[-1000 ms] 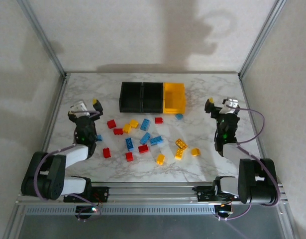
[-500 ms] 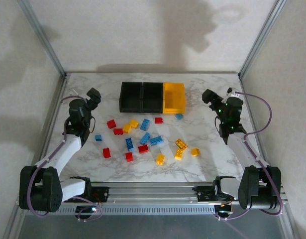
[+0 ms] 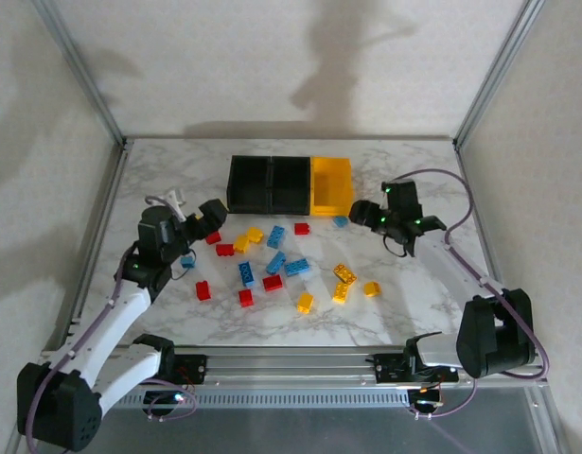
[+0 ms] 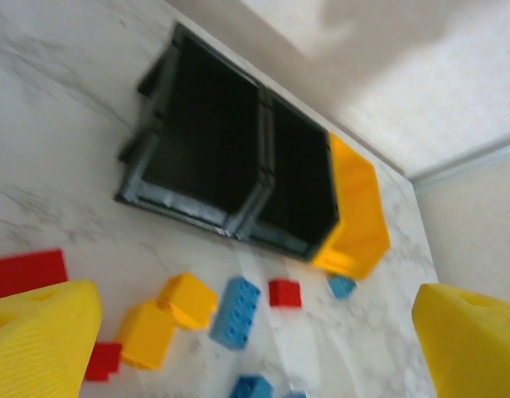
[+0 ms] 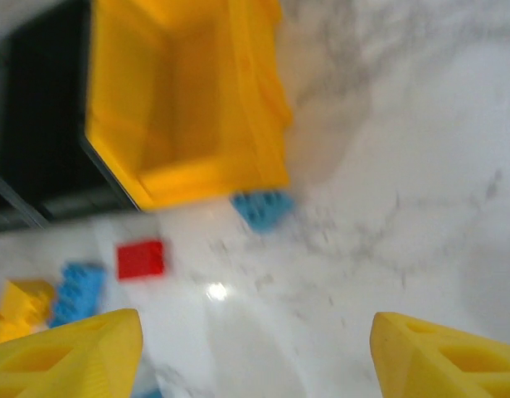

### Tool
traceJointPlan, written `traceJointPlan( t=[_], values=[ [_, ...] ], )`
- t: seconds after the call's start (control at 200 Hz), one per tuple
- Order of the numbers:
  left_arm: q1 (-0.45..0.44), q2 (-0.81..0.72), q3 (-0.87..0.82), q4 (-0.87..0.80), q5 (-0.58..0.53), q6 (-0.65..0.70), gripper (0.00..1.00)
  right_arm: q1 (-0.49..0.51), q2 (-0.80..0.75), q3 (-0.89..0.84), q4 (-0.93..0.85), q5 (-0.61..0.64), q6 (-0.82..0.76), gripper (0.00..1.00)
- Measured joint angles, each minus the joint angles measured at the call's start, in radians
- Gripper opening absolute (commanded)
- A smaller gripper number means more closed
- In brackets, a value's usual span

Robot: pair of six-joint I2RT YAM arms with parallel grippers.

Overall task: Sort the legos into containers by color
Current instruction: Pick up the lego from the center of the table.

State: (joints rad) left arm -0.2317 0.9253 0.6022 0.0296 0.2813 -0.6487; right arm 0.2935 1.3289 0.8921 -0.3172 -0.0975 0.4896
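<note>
Nearest the arm bases, the legos [image 3: 273, 282] lie loose across the middle of the marble counter [image 3: 404, 317], with red, blue & yellow all mixed. The front of the patch has a red brick [image 3: 203, 290] on the left and four yellow ones to the right, incl. a long yellow brick [image 3: 344, 273] lying on a diagonal. Further in, a long blue brick [image 3: 276, 236] has its long axis approx near-to-far, pointing at the bins. The left gripper [image 3: 212, 214] hangs over the left end of the patch, jaws wide apart and holding nothing, w/ a small red brick [image 3: 212, 235] just on its near side. The right gripper [image 3: 358, 210] is over the right end, likewise spread and empty. A lone blue brick [image 3: 341, 221] sits just left of it, close against the front corner of the yellow bin [image 3: 331, 206]. The right wrist view is blurred but puts that brick ahead of the fingers. At the back stand the containers [image 3: 270, 189], three joined in a row running left-right across the counter: two black, then the yellow bin at the right end, open tops up.
</note>
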Motion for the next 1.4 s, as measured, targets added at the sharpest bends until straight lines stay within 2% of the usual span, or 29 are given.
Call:
traceJointPlan(
  t=[0.125, 0.25, 0.771, 0.976, 1.182, 1.402],
  values=[
    [-0.086, -0.037, -0.050, -0.028, 0.000, -0.027, 0.95, 0.050, 0.001, -0.055, -0.051, 0.011, -0.010, 0.78],
    [-0.135, -0.047, -0.088, -0.045, -0.009, -0.048, 0.95, 0.081, 0.006, -0.117, -0.053, 0.010, -0.012, 0.77],
    [-0.220, -0.047, -0.134, -0.052, -0.070, -0.108, 0.95, 0.243, 0.127, -0.150, -0.055, 0.027, -0.011, 0.75],
    [-0.245, -0.019, -0.141, -0.048, -0.087, -0.116, 0.94, 0.296, 0.153, -0.150, -0.064, 0.071, -0.008, 0.65],
    [-0.256, -0.003, -0.141, -0.048, -0.096, -0.116, 0.94, 0.312, 0.194, -0.127, -0.096, 0.137, -0.004, 0.47],
    [-0.265, -0.001, -0.141, -0.040, -0.106, -0.116, 0.94, 0.314, 0.216, -0.104, -0.115, 0.200, -0.002, 0.32]
  ],
)
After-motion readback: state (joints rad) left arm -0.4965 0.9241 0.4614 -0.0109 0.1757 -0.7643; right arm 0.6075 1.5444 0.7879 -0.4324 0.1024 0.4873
